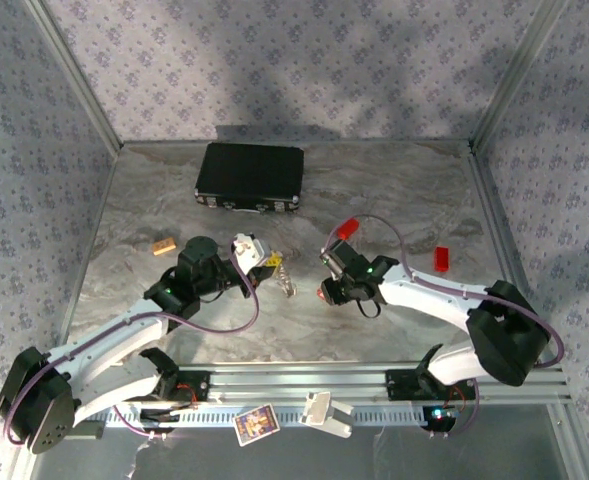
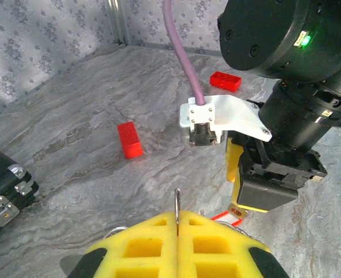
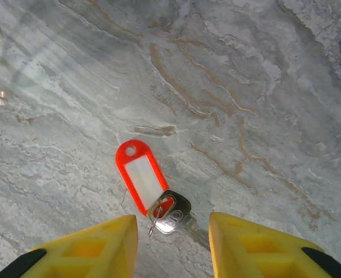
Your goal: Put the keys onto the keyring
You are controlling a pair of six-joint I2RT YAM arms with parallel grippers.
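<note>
A silver key [image 3: 173, 214] with an oblong red plastic tag [image 3: 141, 176] lies flat on the marble table. My right gripper [image 3: 173, 243] hangs just above it, open, one yellow finger on each side of the key and neither touching it. My left gripper [image 2: 178, 217] is shut on the keyring, whose thin metal ring [image 2: 178, 202] sticks up edge-on from between the yellow pads. In the top view the left gripper [image 1: 264, 262] and right gripper [image 1: 323, 291] face each other mid-table, with silvery chain links [image 1: 286, 280] hanging between them. The red tag [image 2: 225, 216] shows under the right gripper's finger [image 2: 234, 168].
A black case [image 1: 250, 177] lies at the back of the table. Two red blocks [image 1: 347, 228] [image 1: 441, 259] sit behind the right arm. A small wooden block [image 1: 162, 246] lies at the left. A card [image 1: 256, 423] rests on the front rail.
</note>
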